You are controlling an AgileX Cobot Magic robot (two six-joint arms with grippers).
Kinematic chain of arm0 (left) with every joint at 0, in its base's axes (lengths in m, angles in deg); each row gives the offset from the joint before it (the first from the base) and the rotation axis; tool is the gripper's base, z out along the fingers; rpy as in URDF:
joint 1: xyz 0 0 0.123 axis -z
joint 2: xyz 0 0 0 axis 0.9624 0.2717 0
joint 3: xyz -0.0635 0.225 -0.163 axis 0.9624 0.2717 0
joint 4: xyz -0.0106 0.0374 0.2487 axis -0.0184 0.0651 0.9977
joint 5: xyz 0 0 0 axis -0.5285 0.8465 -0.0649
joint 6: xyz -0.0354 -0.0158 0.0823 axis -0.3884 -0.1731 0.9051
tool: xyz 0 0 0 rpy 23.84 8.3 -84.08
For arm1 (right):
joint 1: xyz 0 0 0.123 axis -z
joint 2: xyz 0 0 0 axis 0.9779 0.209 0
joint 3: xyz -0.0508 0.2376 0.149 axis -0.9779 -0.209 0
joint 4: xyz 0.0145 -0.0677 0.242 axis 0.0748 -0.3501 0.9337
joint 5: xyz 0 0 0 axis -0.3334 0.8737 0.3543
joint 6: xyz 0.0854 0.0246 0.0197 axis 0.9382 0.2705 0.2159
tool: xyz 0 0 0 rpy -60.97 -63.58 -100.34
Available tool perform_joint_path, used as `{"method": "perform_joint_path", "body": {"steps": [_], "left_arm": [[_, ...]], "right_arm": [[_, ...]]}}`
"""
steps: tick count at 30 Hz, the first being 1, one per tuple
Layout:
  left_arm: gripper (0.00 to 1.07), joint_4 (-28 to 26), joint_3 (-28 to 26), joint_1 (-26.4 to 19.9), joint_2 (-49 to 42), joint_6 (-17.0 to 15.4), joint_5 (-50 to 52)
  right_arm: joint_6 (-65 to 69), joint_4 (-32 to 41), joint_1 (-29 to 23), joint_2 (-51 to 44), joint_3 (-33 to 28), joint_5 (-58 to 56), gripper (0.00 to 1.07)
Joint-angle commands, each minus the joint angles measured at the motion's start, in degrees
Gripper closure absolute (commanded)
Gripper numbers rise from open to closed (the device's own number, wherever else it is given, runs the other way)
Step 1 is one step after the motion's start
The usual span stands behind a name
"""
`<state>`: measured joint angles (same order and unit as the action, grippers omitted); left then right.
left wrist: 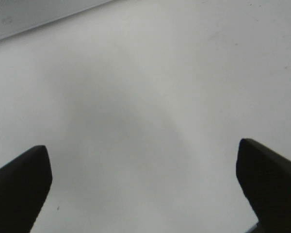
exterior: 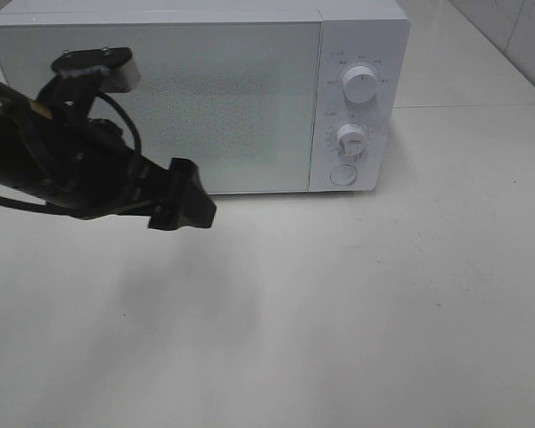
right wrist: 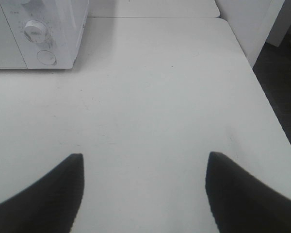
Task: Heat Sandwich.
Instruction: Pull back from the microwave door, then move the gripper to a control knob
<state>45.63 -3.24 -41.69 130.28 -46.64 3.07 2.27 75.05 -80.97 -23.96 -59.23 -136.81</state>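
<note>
The sandwich and its pink plate are out of view in all three views. A white microwave [exterior: 196,98] stands at the back of the table with its door shut; its corner with the dials also shows in the right wrist view [right wrist: 39,34]. My left gripper [exterior: 185,201] hangs over the table in front of the microwave door, open and empty; its fingers are wide apart in the left wrist view [left wrist: 145,184] over bare table. My right gripper [right wrist: 143,194] is open and empty over the table to the right of the microwave; it is outside the exterior view.
The microwave has two round dials [exterior: 361,82] [exterior: 350,138] and a round door button [exterior: 342,174] on its right panel. The white table [exterior: 339,312] ends at an edge on the right [right wrist: 262,87], with dark floor [right wrist: 281,87] beyond.
</note>
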Motion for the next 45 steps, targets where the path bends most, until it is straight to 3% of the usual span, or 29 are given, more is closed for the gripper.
{"method": "perform_joint_path", "body": {"steps": [1,5,10,14,15,19,21,23,25,26,28,34,45], "left_arm": [[0.08,0.06,0.06,-3.32,-2.01,-0.46,-6.70],[0.08,2.29,0.06,-11.23,-4.24,-0.46,-17.65],[0.08,4.64,0.06,-17.30,-6.65,-0.80,-24.18],[0.08,9.34,0.06,-24.41,-10.08,-4.24,-30.48],[0.08,9.34,0.06,-24.41,-10.08,-4.24,-30.48],[0.08,14.78,0.06,-29.11,-14.38,-10.66,-34.43],[0.08,15.93,0.06,-29.68,-15.18,-11.52,-35.41],[0.08,21.03,0.06,-31.34,-18.33,-15.70,-37.59],[0.08,23.03,0.06,-31.51,-19.88,-17.36,-37.82],[0.08,26.30,0.06,-31.63,-22.35,-20.40,-38.33],[0.08,28.19,0.06,-31.63,-24.92,-22.06,-39.65],[0.08,30.65,2.69,-31.63,-32.83,-23.09,-40.62],[0.08,30.83,16.04,-31.63,-54.77,-23.03,-40.45]], "right_arm": [[0.06,-0.17,0.40,-1.55,0.00,0.00,0.39],[0.06,-0.17,0.40,-1.55,0.00,0.00,0.39],[0.06,-0.17,0.40,-1.55,0.00,0.00,0.39],[0.06,-0.17,0.40,-1.55,0.00,0.00,0.39],[0.06,-0.17,0.40,-1.55,0.00,0.00,0.39],[0.06,-0.17,0.40,-1.55,0.00,0.00,0.39],[0.06,-0.17,0.40,-1.55,0.00,0.00,0.39],[0.06,-0.17,0.40,-1.55,0.00,0.00,0.39],[0.06,-0.17,0.40,-1.55,0.00,0.00,0.39],[0.06,-0.17,0.40,-1.55,0.00,0.00,0.39],[0.06,-0.17,0.40,-1.55,0.00,0.00,0.39],[0.06,-0.17,0.40,-1.55,0.00,0.00,0.39],[0.06,-0.17,0.40,-1.55,0.00,0.00,0.39]]}}
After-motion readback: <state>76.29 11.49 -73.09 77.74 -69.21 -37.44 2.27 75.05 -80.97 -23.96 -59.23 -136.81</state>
